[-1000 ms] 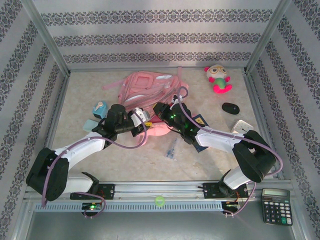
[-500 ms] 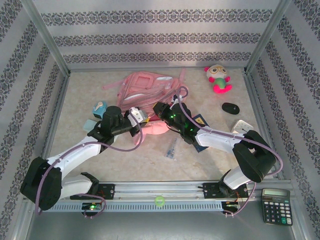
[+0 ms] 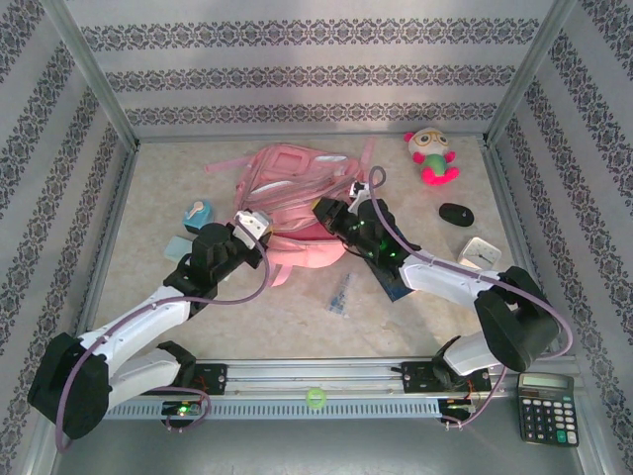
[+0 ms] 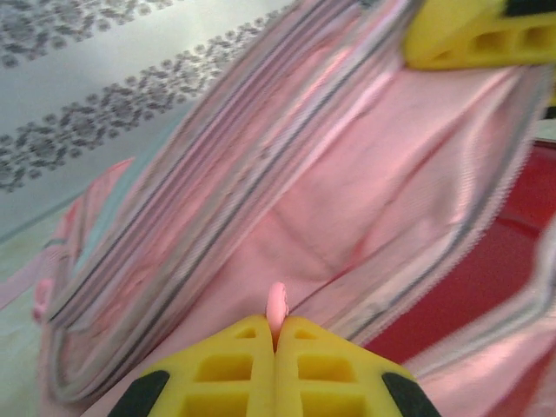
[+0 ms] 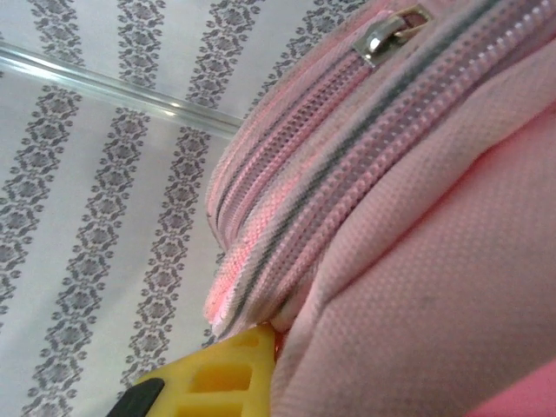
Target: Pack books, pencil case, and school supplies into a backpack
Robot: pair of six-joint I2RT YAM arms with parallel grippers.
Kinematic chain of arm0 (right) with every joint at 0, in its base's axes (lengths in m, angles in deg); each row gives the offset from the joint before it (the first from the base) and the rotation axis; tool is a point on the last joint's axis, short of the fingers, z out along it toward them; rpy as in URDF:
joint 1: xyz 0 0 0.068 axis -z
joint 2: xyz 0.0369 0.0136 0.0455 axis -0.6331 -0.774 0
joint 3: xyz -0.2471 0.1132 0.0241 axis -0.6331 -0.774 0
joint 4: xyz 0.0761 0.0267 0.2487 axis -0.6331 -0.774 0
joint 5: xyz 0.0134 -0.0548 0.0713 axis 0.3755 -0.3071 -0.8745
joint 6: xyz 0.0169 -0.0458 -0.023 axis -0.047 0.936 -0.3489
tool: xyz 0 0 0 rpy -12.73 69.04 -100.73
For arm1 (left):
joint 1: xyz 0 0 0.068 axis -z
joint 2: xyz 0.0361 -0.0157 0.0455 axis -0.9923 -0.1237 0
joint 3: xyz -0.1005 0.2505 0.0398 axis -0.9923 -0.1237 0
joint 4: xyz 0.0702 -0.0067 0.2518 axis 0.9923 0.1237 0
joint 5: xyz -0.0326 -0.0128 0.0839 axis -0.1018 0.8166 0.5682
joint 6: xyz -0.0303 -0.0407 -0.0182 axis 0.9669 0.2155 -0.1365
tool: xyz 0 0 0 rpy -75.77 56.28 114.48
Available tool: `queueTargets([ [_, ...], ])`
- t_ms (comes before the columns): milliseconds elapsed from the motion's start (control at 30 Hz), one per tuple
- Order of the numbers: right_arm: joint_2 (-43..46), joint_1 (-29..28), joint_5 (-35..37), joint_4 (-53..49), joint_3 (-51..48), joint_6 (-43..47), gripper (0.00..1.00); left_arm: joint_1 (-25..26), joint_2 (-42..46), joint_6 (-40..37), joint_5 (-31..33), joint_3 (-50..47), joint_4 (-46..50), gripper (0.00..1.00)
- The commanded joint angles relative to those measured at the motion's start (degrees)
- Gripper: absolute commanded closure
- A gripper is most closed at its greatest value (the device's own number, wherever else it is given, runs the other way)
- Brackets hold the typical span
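Matt pink woven-cloth backpack, shiny metal zipper pull, smooth yellow plastic left pincer

Beige marbled desk, strewn with a child's things.
A large pink fabric backpack lies mid-rear. A pink-and-green plush toy, black oval object and white square item lie right, a clear plastic packet nearer front, and a teal-and-white piece left.

Bare tabletop along the near edge, backpack blocking the middle, plush toy in far-right corner
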Motion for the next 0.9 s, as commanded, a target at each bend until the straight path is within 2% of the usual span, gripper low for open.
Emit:
queueTargets([
  [0, 3.89, 2.00, -8.68, 7.65, -0.42, 1.57, 1.00, 0.16, -0.64, 2.89, 10.03, -0.51, -5.91, 1.00],
  [133, 4.34, 5.54, -17.94, 11.02, 0.03, -0.25, 1.00, -1.15, -2.23, 3.31, 13.45, -0.40, -8.25, 1.00],
  [367, 5.27, 10.98, -31.48, 12.41, 1.98, -3.26, 1.00, -6.10, -4.91, 6.01, 14.44, -0.46, -11.98, 1.00],
  [500, 5.49, 13.03, -37.49, 12.06, 3.41, -4.92, 1.00, -10.11, -7.15, 9.43, 11.98, -0.85, -16.21, 1.00],
  [633, 5.31, 14.35, -42.38, 11.90, 4.88, -6.25, 1.00, -13.20, -11.44, 12.46, 6.67, 0.36, -19.76, 1.00],
  [867, 4.83, 15.55, -46.62, 11.82, 6.67, -7.59, 1.00, -14.50, -19.09, 16.46, 0.56, 3.09, -24.97, 0.99],
])
